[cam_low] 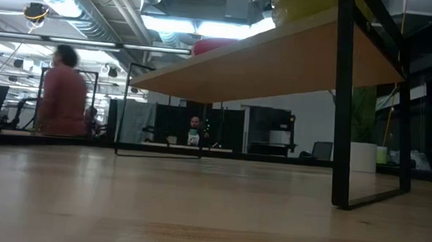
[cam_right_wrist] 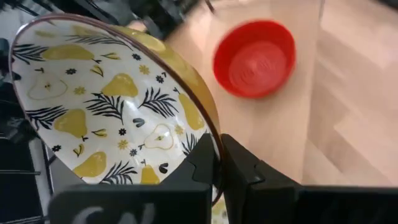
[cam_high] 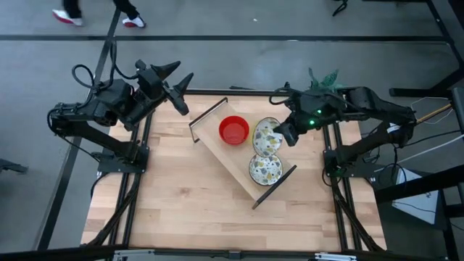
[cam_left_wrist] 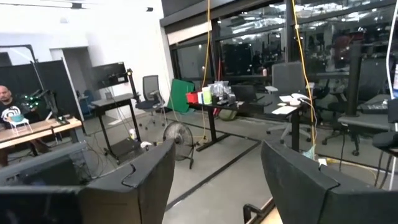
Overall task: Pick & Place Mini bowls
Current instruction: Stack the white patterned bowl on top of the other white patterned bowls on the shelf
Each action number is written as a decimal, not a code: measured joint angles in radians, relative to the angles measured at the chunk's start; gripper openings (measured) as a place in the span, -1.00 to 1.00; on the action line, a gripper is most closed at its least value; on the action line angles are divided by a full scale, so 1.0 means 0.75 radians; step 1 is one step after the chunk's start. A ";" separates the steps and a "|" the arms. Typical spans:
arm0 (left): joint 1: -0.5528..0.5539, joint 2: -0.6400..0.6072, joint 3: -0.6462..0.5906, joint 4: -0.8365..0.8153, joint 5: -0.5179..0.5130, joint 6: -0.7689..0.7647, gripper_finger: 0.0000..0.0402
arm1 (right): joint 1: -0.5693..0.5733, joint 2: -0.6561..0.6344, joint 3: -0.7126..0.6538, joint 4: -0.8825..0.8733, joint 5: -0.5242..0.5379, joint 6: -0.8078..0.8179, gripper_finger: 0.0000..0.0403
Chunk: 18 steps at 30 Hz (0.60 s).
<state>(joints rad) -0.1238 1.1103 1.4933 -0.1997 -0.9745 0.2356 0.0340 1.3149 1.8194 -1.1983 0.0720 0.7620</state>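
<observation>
Here, shelf: a narrow wooden rack (cam_high: 230, 161) with black end frames lies across the table's middle; its long axis runs from 10 o'clock to 4 o'clock in the high view.
Red bowl: one glossy red mini bowl (cam_high: 234, 130) sits on the rack's 10 o'clock end, mouth up.
Patterned bowl at rest: a white, pear-printed bowl (cam_high: 265, 170) sits mouth up toward the rack's 4 o'clock end.
Held bowl: a second patterned bowl (cam_high: 267, 136) lies between the other two, at 3 o'clock from the red one; in the right wrist view it (cam_right_wrist: 112, 106) is tilted, its printed inside turned toward the camera and its yellow outside toward the red bowl (cam_right_wrist: 254, 59).
Right gripper: the right gripper (cam_high: 284, 134) pinches that bowl's rim, one finger inside and one outside, closed tight on the wall (cam_right_wrist: 214, 168).
Left gripper: the left gripper (cam_high: 177, 88) is raised off the table's 11 o'clock corner, fingers (cam_left_wrist: 134, 183) spread apart, holding nothing, pointing out into the room.
Low view: the rack's underside and black leg (cam_low: 343, 106); a person (cam_low: 63, 97) stands behind.
</observation>
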 joint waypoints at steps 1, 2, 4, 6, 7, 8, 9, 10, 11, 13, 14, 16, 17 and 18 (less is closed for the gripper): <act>0.000 0.000 0.000 -0.013 0.000 -0.009 0.15 | -0.012 0.005 0.000 -0.020 -0.025 0.003 -0.93; 0.000 0.000 0.000 -0.020 0.000 -0.012 0.15 | -0.026 0.007 0.000 -0.038 -0.057 0.005 -0.93; 0.000 0.000 0.000 -0.038 0.000 -0.018 0.14 | -0.053 0.021 0.000 -0.070 -0.136 0.024 -0.93; 0.000 0.000 0.000 -0.058 0.000 -0.019 0.13 | -0.078 0.037 0.000 -0.099 -0.220 0.038 -0.94; 0.000 0.000 0.000 -0.066 0.000 -0.019 0.13 | -0.088 0.050 0.000 -0.111 -0.262 0.035 -0.94; 0.000 0.000 0.000 -0.071 0.000 -0.019 0.14 | -0.098 0.064 0.000 -0.116 -0.297 0.034 -0.93; 0.000 0.000 0.000 -0.080 0.000 -0.019 0.14 | -0.104 0.077 0.000 -0.121 -0.329 0.033 -0.94; 0.000 0.000 0.000 -0.089 0.000 -0.019 0.14 | -0.111 0.093 0.000 -0.129 -0.359 0.030 -0.94; 0.000 0.000 0.000 -0.099 0.000 -0.019 0.15 | -0.116 0.109 0.000 -0.139 -0.385 0.023 -0.94; 0.000 0.000 0.000 -0.118 0.000 -0.019 0.15 | -0.117 0.135 0.000 -0.160 -0.411 0.016 -0.94; 0.000 0.000 0.000 -0.123 -0.001 -0.019 0.14 | -0.117 0.145 0.000 -0.171 -0.416 0.013 -0.94; 0.000 0.000 0.000 -0.124 0.000 -0.019 0.13 | -0.112 0.165 0.000 -0.191 -0.430 0.000 -0.94; 0.000 0.000 0.000 -0.124 -0.001 -0.019 0.13 | -0.104 0.173 0.000 -0.199 -0.435 -0.001 -0.94; 0.000 0.000 0.000 -0.124 -0.001 -0.019 0.13 | -0.097 0.181 0.000 -0.208 -0.438 -0.003 -0.94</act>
<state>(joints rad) -0.1238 1.1103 1.4933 -0.2928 -0.9749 0.2214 -0.0386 1.4508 1.8194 -1.3542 -0.2566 0.7598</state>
